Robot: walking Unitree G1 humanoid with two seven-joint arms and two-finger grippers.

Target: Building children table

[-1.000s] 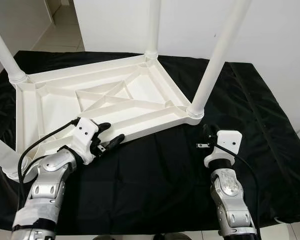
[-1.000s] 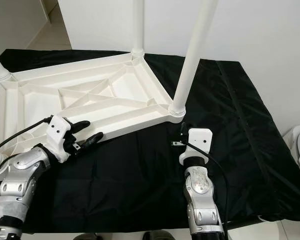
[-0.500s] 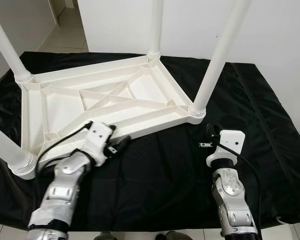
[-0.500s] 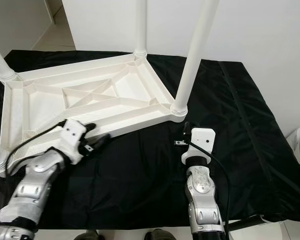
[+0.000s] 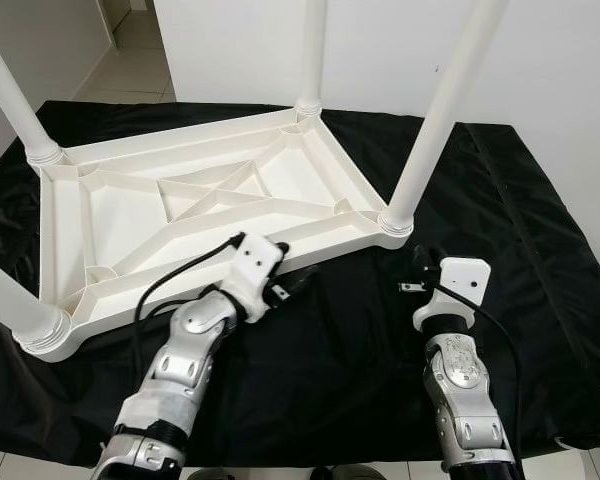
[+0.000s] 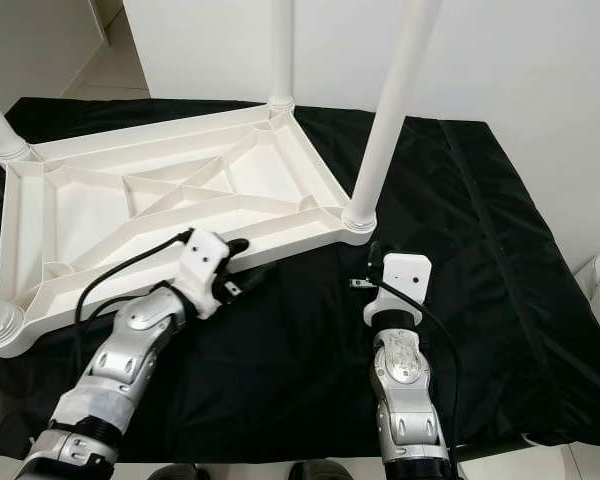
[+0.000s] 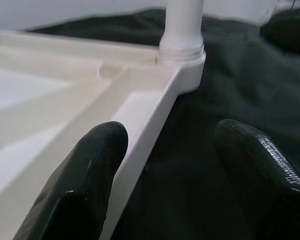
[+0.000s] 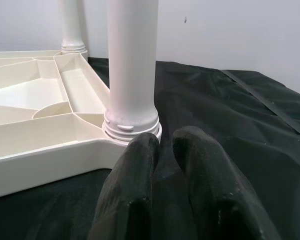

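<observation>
A white table (image 5: pixel 210 215) lies upside down on a black cloth (image 5: pixel 360 340), its ribbed underside facing up, its legs (image 5: pixel 442 110) standing upright at the corners and its long axis running across the robot's front. The left gripper (image 5: pixel 292 283), fingers spread apart, straddles the table's near rim, one finger over the rim and the other over the cloth. The right gripper (image 5: pixel 420 268), fingers pressed together and empty, sits just beside the near right leg.
</observation>
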